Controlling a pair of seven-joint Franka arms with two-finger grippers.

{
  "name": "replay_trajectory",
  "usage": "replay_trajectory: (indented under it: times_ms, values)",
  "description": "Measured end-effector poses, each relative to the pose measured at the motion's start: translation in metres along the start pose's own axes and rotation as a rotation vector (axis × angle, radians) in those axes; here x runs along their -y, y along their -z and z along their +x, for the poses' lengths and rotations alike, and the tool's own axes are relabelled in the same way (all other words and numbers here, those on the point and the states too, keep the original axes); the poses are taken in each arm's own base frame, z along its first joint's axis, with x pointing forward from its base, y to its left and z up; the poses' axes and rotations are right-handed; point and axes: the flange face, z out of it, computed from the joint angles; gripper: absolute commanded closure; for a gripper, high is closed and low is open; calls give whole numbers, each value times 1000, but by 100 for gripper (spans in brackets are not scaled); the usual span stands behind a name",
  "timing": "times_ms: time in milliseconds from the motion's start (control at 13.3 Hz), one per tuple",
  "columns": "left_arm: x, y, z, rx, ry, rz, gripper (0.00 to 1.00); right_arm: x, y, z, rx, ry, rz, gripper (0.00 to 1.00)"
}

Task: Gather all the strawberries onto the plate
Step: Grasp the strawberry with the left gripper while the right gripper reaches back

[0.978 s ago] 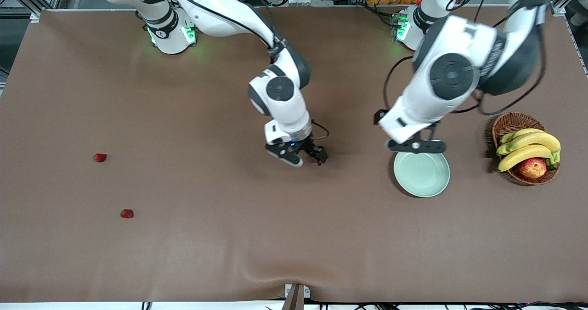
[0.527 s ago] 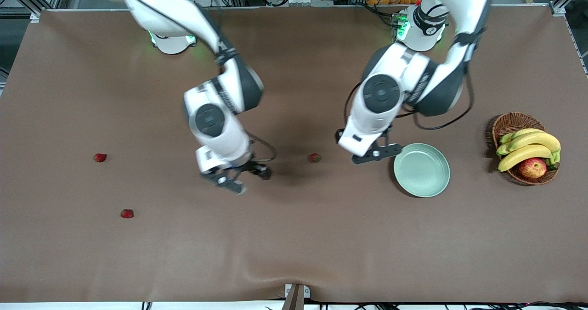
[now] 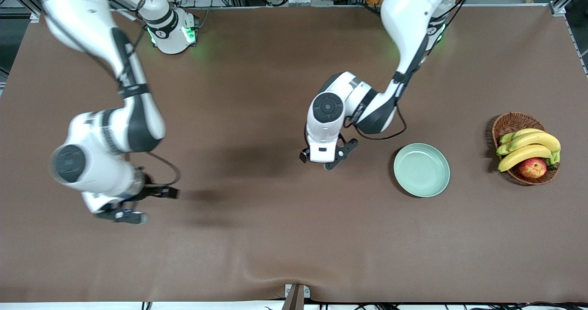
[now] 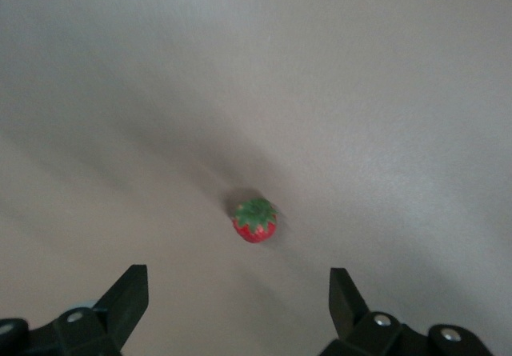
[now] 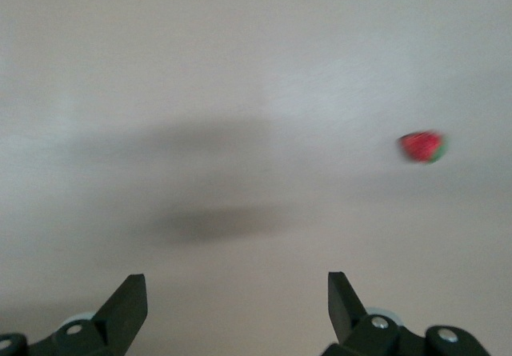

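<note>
Right end effector [image 3: 144, 204] hangs high over the table [image 3: 257, 255] toward the right arm's end, jaws wide, holding nothing. Its wrist cam shows the right end effector [image 5: 236, 292] w/ one berry [image 5: 422, 146] on the table, off to the side of the jaws, not between them. In the front view that berry is hidden by the arm.

Left end effector [image 3: 321, 159] sits over mid-table, also wide and empty. Its wrist cam shows the left end effector [image 4: 236, 288] w/ a second berry [image 4: 254, 220] lying cap-up just ahead of the gap.

Plate [image 3: 421, 170] lies toward the left arm's end, beside the basket [image 3: 505, 121] of bananas [image 3: 528, 147] and an apple [image 3: 533, 167]. We see it bare.

Progress, as we judge it: zero berries in. Two are in sight, neither gripped; no third shows in any view. All picks and drops are left to do.
</note>
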Motion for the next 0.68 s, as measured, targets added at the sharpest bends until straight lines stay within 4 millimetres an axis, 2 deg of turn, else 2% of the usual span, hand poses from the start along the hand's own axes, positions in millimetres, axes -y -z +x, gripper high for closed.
replay_trajectory:
  times_ms: [150,451,677]
  values:
    - [-1,-22,-5,-5,25,4,0,-47,-6,10,-36,127,-23,0]
    - [0,-49,-8,-4,25,16,6,-99,-50,28,-111,387,-93,0]
    - [2,-64,-4,-38,0,29,27,-141,-79,36,-141,586,-136,0]
